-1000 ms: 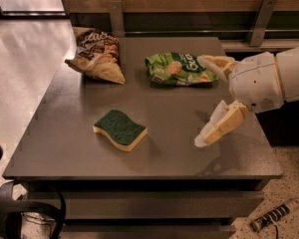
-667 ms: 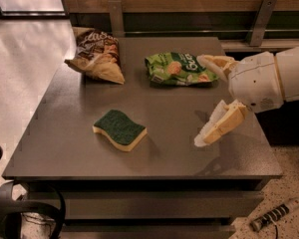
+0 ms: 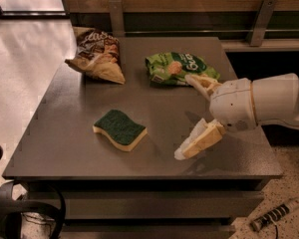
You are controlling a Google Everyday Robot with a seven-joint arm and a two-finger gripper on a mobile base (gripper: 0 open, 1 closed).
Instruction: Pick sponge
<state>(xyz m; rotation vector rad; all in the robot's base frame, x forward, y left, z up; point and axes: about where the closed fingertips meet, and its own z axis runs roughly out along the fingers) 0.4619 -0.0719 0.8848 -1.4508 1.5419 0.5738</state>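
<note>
The sponge lies flat on the dark grey table, left of centre towards the front, dark green top up over a pale yellow layer. My gripper comes in from the right on a white arm, over the table's right side, to the right of the sponge and apart from it. It is open and empty: one pale yellow padded finger reaches towards the front, the other finger lies near the light green bag.
A light green snack bag lies at the back centre, right by my far finger. A brown chip bag lies at the back left. A wooden wall with metal brackets stands behind the table. Cables lie on the floor in front.
</note>
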